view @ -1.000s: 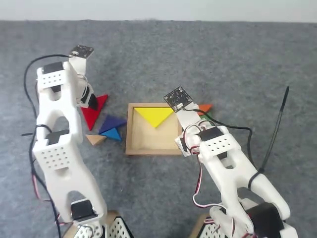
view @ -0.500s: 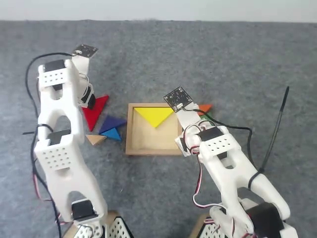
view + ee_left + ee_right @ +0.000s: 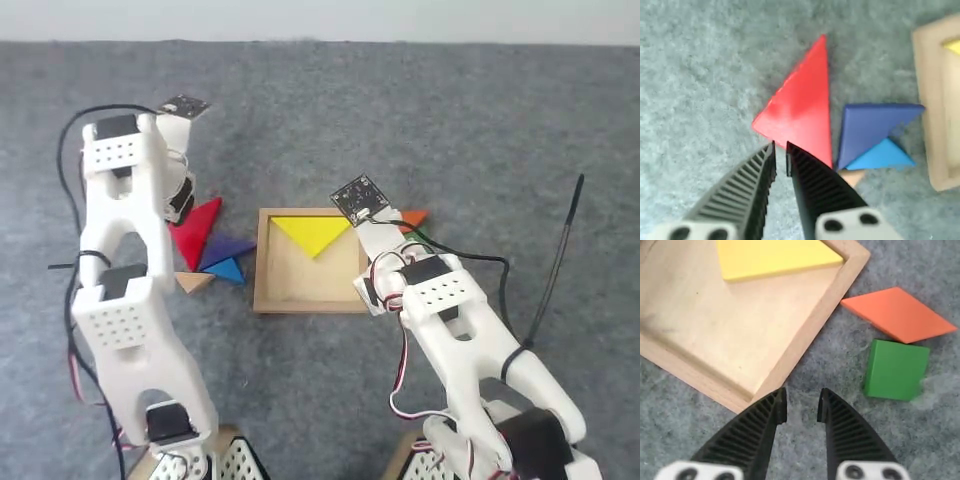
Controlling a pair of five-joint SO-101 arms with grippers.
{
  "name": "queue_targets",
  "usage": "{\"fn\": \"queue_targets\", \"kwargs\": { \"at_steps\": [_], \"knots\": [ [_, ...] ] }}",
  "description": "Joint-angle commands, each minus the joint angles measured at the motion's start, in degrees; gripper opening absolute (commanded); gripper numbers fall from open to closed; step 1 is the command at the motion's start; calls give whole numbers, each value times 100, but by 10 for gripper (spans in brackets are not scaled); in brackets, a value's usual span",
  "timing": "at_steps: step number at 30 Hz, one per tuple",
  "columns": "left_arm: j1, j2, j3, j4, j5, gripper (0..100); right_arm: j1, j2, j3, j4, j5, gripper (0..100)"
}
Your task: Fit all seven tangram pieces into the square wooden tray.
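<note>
Seven pieces: flat, stiff, painted shapes, likely light. Their smooth faces may slip, so a pinch across two opposite edges seems the best hold.
Red triangle: large, lying flat on the grey surface beside the tray. Its long straight edges look easiest to grip.
Left end effector: fingers almost closed, gripping nothing, tips at the red triangle's near corner.
Purple triangle: just beside the red one, on the side nearer the tray.
Light blue triangle: small, touching the purple one.
Tan triangle: small, next to the blue one.
Square wooden tray: shallow, with a raised rim.
Tray contents: one yellow triangle, long side against the far rim; bare wood elsewhere.
Orange parallelogram: outside the tray, near its corner.
Green square: just beside the orange piece.
Right end effector: fingers slightly parted, grasping nothing, above the surface beside the tray's rim.
Progress: one of seven seems placed.
</note>
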Motion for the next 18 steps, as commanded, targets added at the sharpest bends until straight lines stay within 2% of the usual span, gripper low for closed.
{"fn": "queue_targets", "kwargs": {
  "at_steps": [1,8,18],
  "knots": [
    [-18,-554,-92,158,-18,53,-13,-259,-26,-110,0,112],
    [-413,114,-119,-352,299,250,-13,-259,-26,-110,0,112],
    [-158,738,-136,-686,316,254,-13,-233,-26,-119,0,112]
  ]
}}
